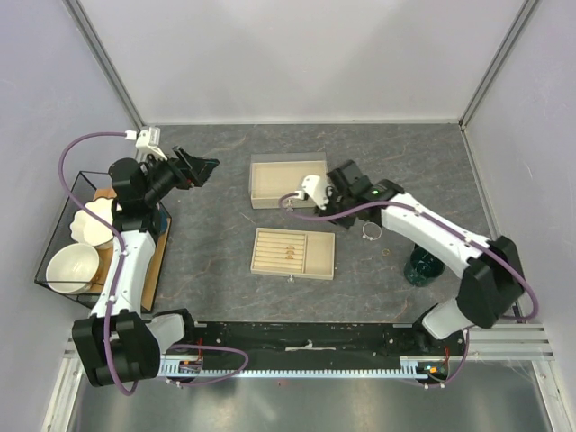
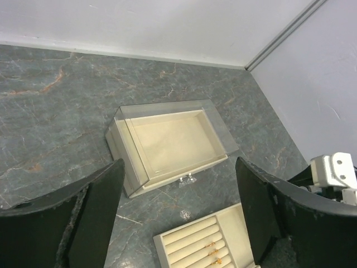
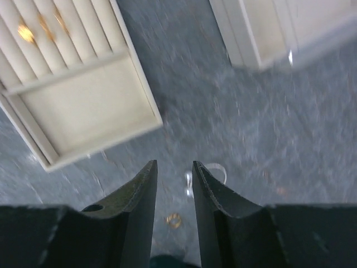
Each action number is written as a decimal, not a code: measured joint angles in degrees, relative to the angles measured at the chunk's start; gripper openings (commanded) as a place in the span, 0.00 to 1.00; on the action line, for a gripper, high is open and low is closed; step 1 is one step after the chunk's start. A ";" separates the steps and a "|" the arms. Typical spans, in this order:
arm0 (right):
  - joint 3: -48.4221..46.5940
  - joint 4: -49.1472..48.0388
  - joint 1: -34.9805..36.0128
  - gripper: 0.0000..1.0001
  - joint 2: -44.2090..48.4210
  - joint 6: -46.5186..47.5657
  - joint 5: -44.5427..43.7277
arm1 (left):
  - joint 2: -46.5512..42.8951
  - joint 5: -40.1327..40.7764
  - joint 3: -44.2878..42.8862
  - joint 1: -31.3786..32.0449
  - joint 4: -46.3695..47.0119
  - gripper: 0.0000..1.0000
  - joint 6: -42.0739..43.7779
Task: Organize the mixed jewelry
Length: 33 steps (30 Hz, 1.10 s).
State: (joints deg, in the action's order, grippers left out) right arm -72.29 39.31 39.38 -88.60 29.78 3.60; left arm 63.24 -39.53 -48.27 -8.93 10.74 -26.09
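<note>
A thin silver hoop [image 1: 370, 234] lies on the grey table to the right of the beige slotted tray [image 1: 317, 258]. In the right wrist view the hoop [image 3: 216, 167] is partly hidden behind my right finger, and a small gold ring [image 3: 174, 220] lies on the table below the gap. My right gripper [image 3: 175, 163] is open a little, empty, above them. Three gold rings [image 2: 215, 254] sit in the tray's slots [image 3: 39, 28]. My left gripper [image 2: 179, 161] is wide open and empty, high above the table's left part [image 1: 193, 169].
A beige box with a clear lid [image 1: 288, 182] stands behind the tray, with tiny clear pieces [image 2: 186, 180] at its front edge. A dark green glass vessel [image 1: 421, 267] stands under the right arm. A black wire basket [image 1: 54, 225] with white bowls [image 1: 74, 265] is far left.
</note>
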 measured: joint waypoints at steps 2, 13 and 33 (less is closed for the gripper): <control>3.54 0.37 -2.45 0.38 3.50 0.07 -0.24 | 0.48 -0.26 -0.39 0.07 -0.70 0.93 0.26; 20.59 2.19 -14.16 0.34 14.21 4.00 -0.63 | 3.67 -1.86 -4.96 7.13 -8.09 0.97 7.37; 24.37 1.44 -22.80 0.29 9.14 7.23 5.90 | 5.75 -2.62 -5.79 10.95 -12.39 0.97 12.83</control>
State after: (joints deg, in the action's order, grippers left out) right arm -47.92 40.75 16.58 -79.46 37.01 9.50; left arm 68.99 -42.15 -54.06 2.02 -1.65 -13.26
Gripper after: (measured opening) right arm 0.286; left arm 0.972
